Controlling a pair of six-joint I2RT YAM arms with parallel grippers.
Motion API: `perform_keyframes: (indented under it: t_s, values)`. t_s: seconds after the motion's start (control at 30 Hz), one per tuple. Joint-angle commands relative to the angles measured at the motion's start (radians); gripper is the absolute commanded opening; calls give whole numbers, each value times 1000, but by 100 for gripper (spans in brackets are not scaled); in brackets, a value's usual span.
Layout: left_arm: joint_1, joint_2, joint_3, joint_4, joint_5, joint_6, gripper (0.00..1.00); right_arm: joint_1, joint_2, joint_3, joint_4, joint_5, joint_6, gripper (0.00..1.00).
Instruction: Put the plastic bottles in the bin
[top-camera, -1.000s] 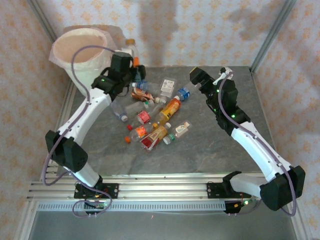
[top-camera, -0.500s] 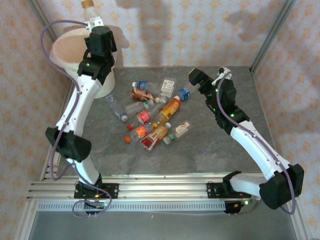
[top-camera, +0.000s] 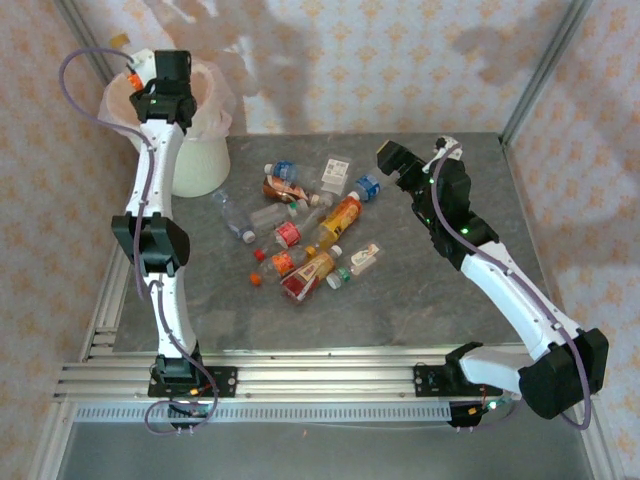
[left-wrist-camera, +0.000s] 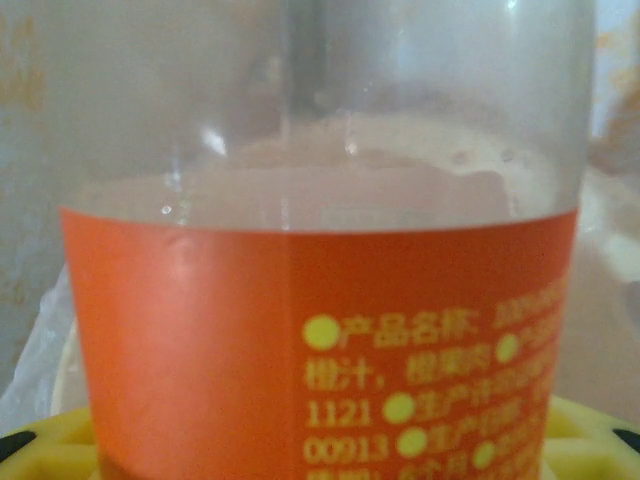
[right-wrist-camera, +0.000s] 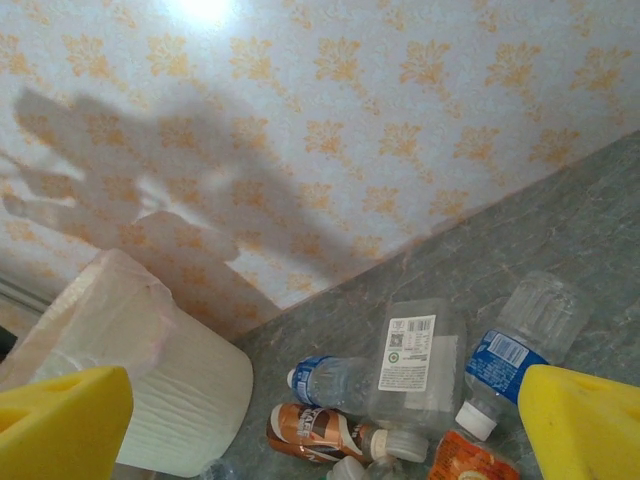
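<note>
My left gripper (top-camera: 143, 78) hangs over the mouth of the bin (top-camera: 196, 160), a white bucket with a pink liner. It is shut on a clear plastic bottle (left-wrist-camera: 320, 330) with an orange label, which blocks most of the left wrist view between the yellow pads (left-wrist-camera: 30, 445). Several more plastic bottles (top-camera: 310, 225) lie in a heap mid-table with red, orange, blue and brown labels. My right gripper (top-camera: 388, 157) hovers open at the heap's right edge with nothing between its yellow fingers (right-wrist-camera: 585, 420). Below it lie a flat clear bottle (right-wrist-camera: 415, 360) and a blue-labelled one (right-wrist-camera: 335, 380).
Patterned walls close in the table on the back and both sides, with metal posts at the back corners. The bin (right-wrist-camera: 150, 400) stands in the far left corner. A lone clear bottle (top-camera: 232, 215) lies between bin and heap. Bare grey tabletop (top-camera: 400, 310) runs along the front.
The left arm already had the orange-labelled bottle in its grip, swung it up and back, and now holds it over the bin's mouth. The right arm has barely moved.
</note>
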Motion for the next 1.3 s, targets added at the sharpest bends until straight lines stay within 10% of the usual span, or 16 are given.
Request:
perform_keyframes:
  t_s: [0.0,0.6,1.0,1.27]
  values:
    - [42,-4,23,-104,42,-136,54,2,-16,12,-13,28,-19,99]
    - [67,39,108,-157,120,-177,83,2,5,35,-46,47,-27,99]
    - [51,-148,71,-6,572,-175,96,6,103,49,-352,56,198,99]
    - [-24,-435,-306,180,840,-176,100,13,103,-59,-439,47,408,99]
